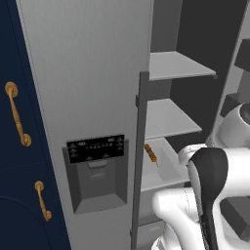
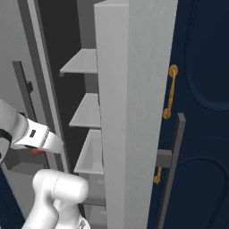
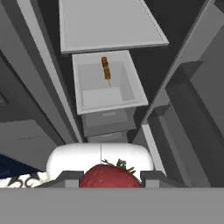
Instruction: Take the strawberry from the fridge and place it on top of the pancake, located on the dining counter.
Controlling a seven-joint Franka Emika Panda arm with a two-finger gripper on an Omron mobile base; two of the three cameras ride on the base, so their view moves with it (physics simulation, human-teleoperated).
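Strawberry (image 3: 110, 176) is held in half-open tool (image 3: 110, 179) outside open fridge (image 1: 88, 97); judged light, soft, bruisable; gripped across its middle.

The hand (image 3: 111, 178) is clamped on the strawberry (image 3: 110, 176).

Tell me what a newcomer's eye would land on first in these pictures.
The red strawberry stands out in the hand view, clamped in the gripper at the bottom. Beyond it the fridge stands open, an orange-and-brown skewer lying in its white drawer under grey shelves. Navy cabinets with gold handles flank the fridge.
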